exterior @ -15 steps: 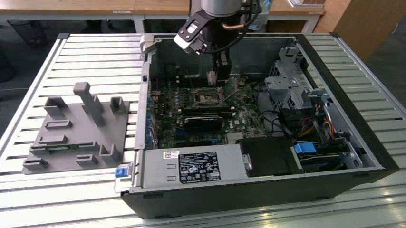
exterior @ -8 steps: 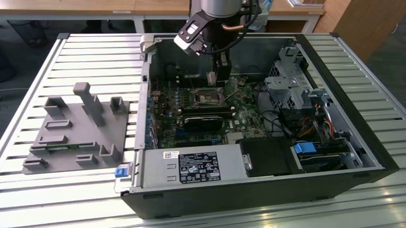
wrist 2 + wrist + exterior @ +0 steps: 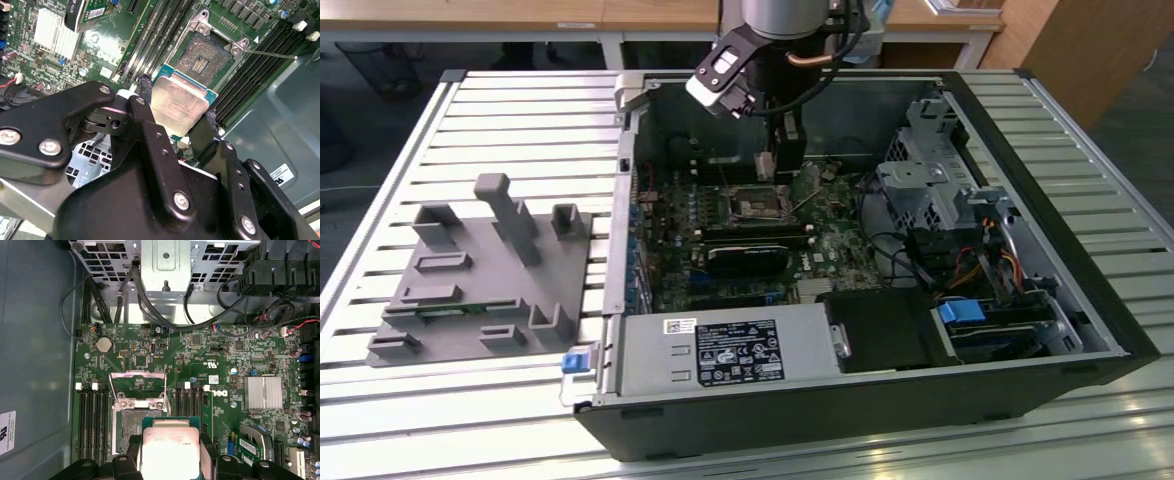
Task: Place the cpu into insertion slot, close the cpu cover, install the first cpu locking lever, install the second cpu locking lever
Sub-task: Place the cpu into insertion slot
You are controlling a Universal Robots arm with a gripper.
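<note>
Two opposite edges of the cpu (image 3: 180,102) (image 3: 170,450) clamped between the jaws, set wide around it, the dull metal top turned toward both wrist cameras. Held just beside the open insertion slot (image 3: 205,57) (image 3: 129,432), not yet seated, sides about parallel to the slot frame in the first wrist view; almost square, so no clear long axis. In the exterior view, jaws low over the motherboard (image 3: 841,240), inside the computer case (image 3: 854,410) on the counter (image 3: 494,110).
</note>
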